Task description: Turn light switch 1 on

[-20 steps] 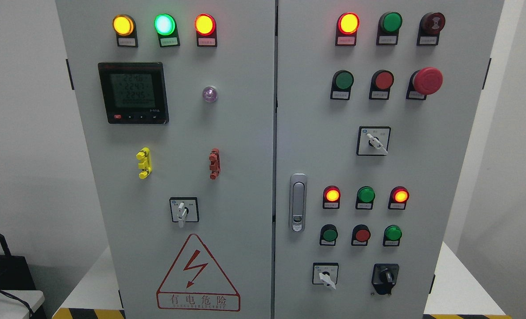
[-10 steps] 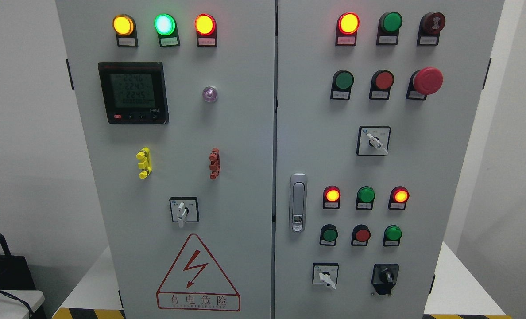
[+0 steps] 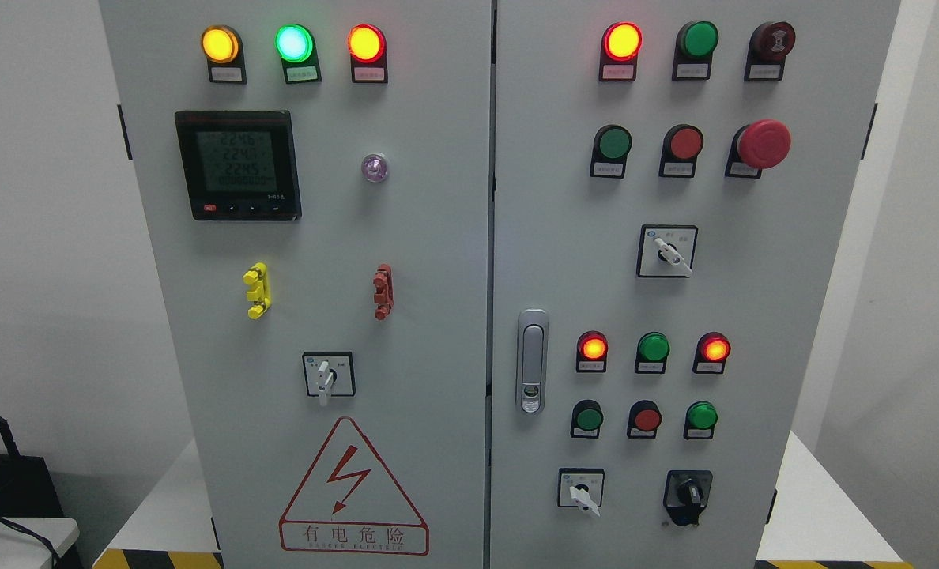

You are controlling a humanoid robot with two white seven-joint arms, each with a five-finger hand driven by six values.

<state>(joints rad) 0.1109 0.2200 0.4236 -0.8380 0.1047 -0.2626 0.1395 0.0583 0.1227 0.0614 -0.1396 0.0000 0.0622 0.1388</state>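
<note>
A tall grey electrical cabinet [image 3: 438, 237] with two doors fills the head view. Neither robot hand nor arm appears anywhere, so whether the fingers are spread or curled cannot be told, and neither hand can be called nearer to any control.

On the left door, near its top edge, sit three lit lamps: yellow, green and red. Below them is a dark digital meter [image 3: 238, 165], with a small clear lamp to its right. Lower down are a yellow clip and a red clip, then a white-handled rotary switch [image 3: 327, 376], its handle pointing roughly straight down. A red lightning warning triangle [image 3: 353, 486] sits at the door's bottom edge.

On the right door, a silver latch handle [image 3: 532, 361] stands upright near the inner edge. The upper half carries coloured lamps and buttons, a red mushroom stop button [image 3: 762, 145] and a second rotary switch [image 3: 666, 252]. Lower are two rows of three round controls each. Near the bottom edge are a third white rotary switch [image 3: 581, 490], its handle slanting down to the right, and a black knob [image 3: 688, 496].

The labels are too small to read, so which control is light switch 1 cannot be told. The reach seems not yet begun; any hand would have to rise from below the picture's bottom edge.
</note>
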